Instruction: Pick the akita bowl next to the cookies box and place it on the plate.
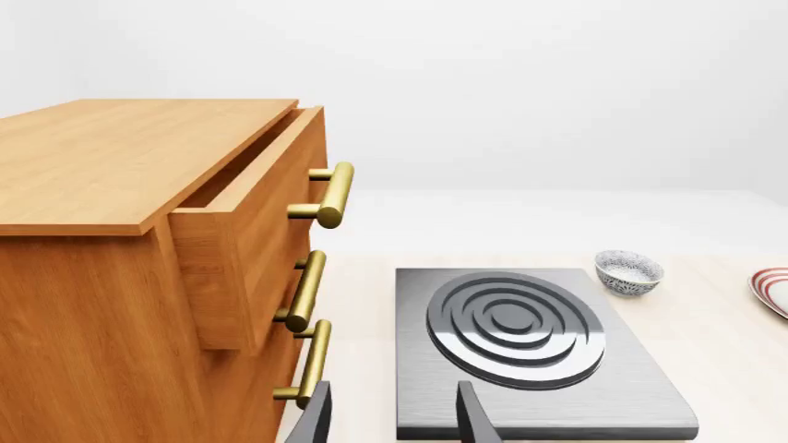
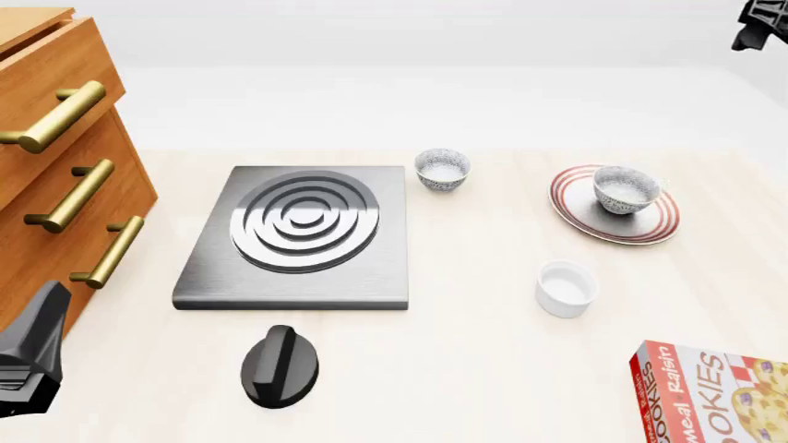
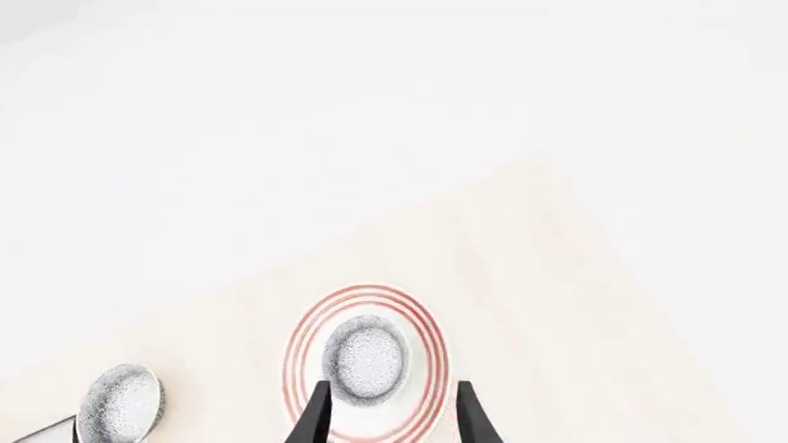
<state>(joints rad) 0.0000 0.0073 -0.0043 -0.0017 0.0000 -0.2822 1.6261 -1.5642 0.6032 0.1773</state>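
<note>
One akita bowl (image 2: 625, 189) stands upright in the middle of the plate (image 2: 652, 226), at the right of the table. In the right wrist view the same akita bowl (image 3: 364, 358) and plate (image 3: 299, 355) lie far below my right gripper (image 3: 393, 389), which is open and empty. That right gripper (image 2: 766, 23) shows only at the top right corner of the front view. The cookies box (image 2: 714, 392) lies at the front right corner. My left gripper (image 1: 393, 392) is open and empty, low at the front left (image 2: 35, 351).
A second speckled bowl (image 2: 442, 170) sits beside the far right corner of the stove plate (image 2: 295, 235). A plain white cup (image 2: 567, 288) stands between plate and cookies box. A black knob (image 2: 280, 365) lies near the front. A wooden drawer cabinet (image 2: 55, 175) fills the left.
</note>
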